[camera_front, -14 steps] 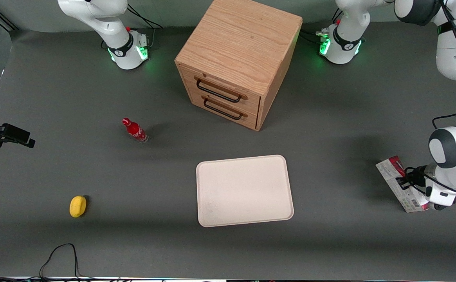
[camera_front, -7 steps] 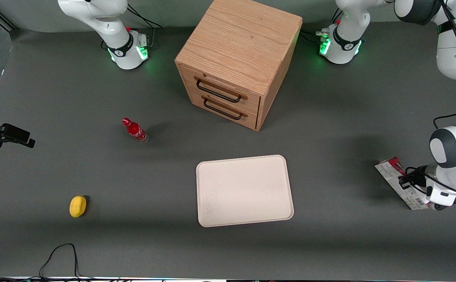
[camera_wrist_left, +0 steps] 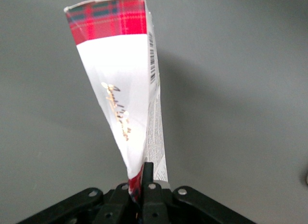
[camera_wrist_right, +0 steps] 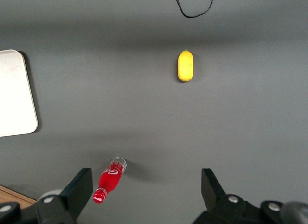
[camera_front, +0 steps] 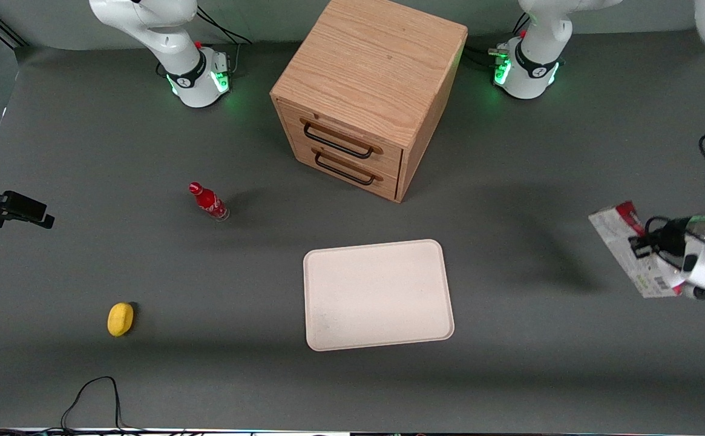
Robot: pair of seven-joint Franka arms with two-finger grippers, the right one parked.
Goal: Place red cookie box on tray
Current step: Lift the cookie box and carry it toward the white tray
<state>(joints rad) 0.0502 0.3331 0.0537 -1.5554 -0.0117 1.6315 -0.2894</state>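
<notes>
Step in hand: transport. The hand [camera_front: 642, 245], at the right edge of the front view, is clamped on the red cookie box [camera_front: 627, 249]. The wrist view confirms this: the box [camera_wrist_left: 126, 96] rises out of the closed fingers [camera_wrist_left: 148, 172], which pinch its thin end, the tartan-red end pointing away from the hand.

In the front view the box appears clear of the worktop [camera_front: 509, 363], carried at a slant, barcode face toward the camera. It lies toward the working arm's end of the worktop, well apart from the tray [camera_front: 378, 294], which sits bare at lower centre of the frame.

Other items: a wooden two-drawer cabinet [camera_front: 367, 91] at upper centre, a small red bottle [camera_front: 208, 201] left of centre, a yellow lemon-like object [camera_front: 120, 318] at lower left. None stands between box and tray.

Judgement: the pick looks complete; placement is not yet done. The next move calls for carrying the box sideways across open worktop to above the tray, lowering it within the rim, then releasing. The thin-end grip may let the box swing.
</notes>
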